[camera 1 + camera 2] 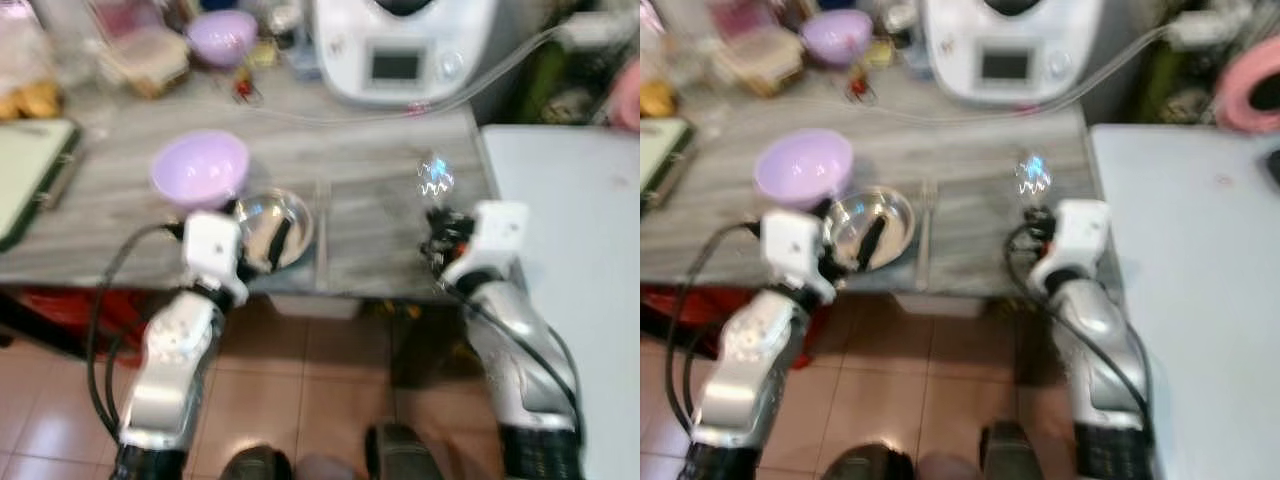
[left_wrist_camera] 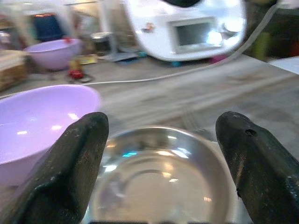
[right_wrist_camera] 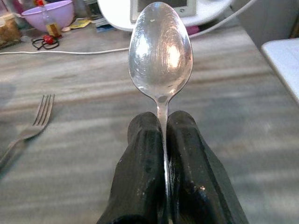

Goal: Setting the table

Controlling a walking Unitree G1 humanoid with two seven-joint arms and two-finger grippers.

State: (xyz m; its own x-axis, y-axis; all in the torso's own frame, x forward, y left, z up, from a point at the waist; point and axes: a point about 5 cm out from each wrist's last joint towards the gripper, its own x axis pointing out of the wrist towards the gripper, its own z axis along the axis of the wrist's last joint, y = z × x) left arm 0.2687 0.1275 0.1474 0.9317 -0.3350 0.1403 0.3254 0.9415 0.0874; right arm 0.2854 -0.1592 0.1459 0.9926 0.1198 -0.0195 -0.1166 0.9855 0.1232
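Observation:
A steel bowl (image 1: 275, 228) sits near the front edge of the grey counter (image 1: 380, 170), touching a lilac bowl (image 1: 200, 168) behind it to the left. My left gripper (image 1: 262, 242) is open, its fingers (image 2: 79, 158) spread to either side of the steel bowl (image 2: 161, 175). A fork (image 1: 925, 225) lies just right of that bowl, also seen as the fork (image 3: 30, 126). My right gripper (image 1: 437, 222) is shut on a silver spoon (image 3: 161, 51), held above the counter's front right part with the spoon's bowl (image 1: 435, 177) pointing forward.
A white kitchen appliance (image 1: 400, 45) with a white cable in front of it stands at the back. A second lilac bowl (image 1: 222, 35), containers and clutter fill the back left. A green-edged board (image 1: 25, 170) lies at the left. A white table (image 1: 580, 250) adjoins on the right.

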